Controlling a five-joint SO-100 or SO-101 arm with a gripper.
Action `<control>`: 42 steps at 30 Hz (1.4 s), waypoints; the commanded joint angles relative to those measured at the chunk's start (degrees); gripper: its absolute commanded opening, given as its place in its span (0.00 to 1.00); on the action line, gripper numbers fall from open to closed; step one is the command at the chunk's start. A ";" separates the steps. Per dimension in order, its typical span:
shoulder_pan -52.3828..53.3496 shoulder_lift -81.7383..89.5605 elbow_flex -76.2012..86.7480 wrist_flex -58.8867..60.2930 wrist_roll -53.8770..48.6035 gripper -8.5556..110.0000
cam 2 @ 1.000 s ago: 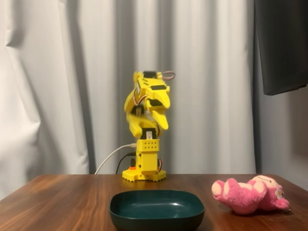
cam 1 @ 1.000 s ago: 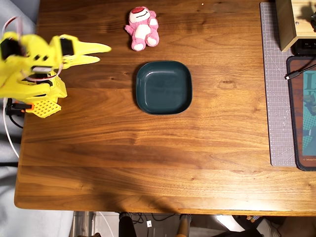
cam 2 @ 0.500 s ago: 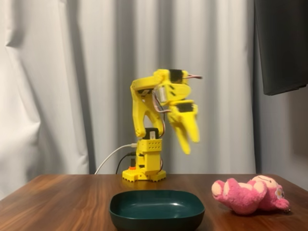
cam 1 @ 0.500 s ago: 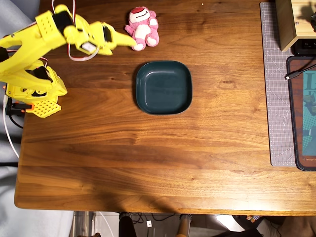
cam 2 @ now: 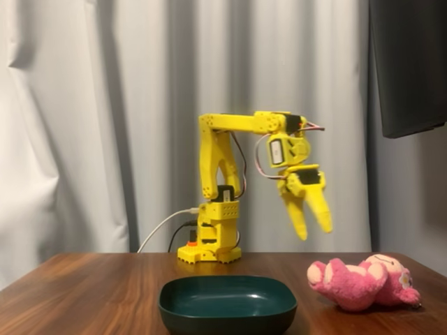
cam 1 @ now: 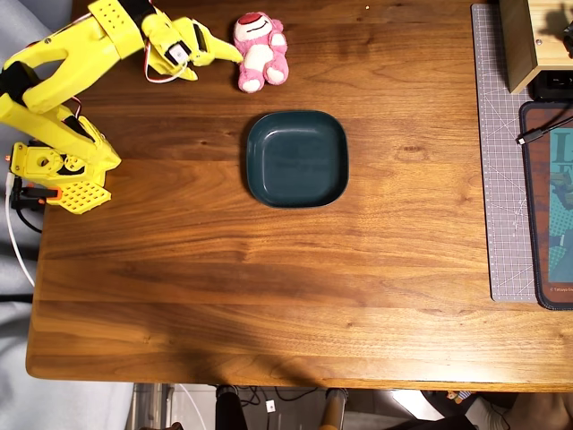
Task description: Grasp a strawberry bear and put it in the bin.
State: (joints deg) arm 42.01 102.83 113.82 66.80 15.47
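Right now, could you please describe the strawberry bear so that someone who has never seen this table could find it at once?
In the overhead view, start from the dark teal bin near the middle of the wooden table and look toward the far edge, just beside the yellow arm's gripper. There lies the strawberry bear. It is the only soft, pink thing there, with a white muzzle and a dark red nose.

Overhead view: bin [cam 1: 296, 159] sits mid-surface [cam 1: 269, 296], bear [cam 1: 260, 50] behind it toward far edge, arm base [cam 1: 58, 166] at left edge. End effector [cam 1: 224, 52] just left of bear. Fixed view: bear [cam 2: 363, 283] lies right of bin [cam 2: 228, 303], end effector [cam 2: 314, 229] above, apart.
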 commanded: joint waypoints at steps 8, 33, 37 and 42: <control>8.79 -0.18 -1.93 -0.53 0.53 0.35; -7.91 -22.41 -20.21 -9.14 -3.16 0.37; -6.86 -24.79 -22.68 -8.96 -3.16 0.37; -4.04 -26.46 -24.35 -7.82 -3.16 0.37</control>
State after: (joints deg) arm 35.68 76.90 93.60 58.36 12.74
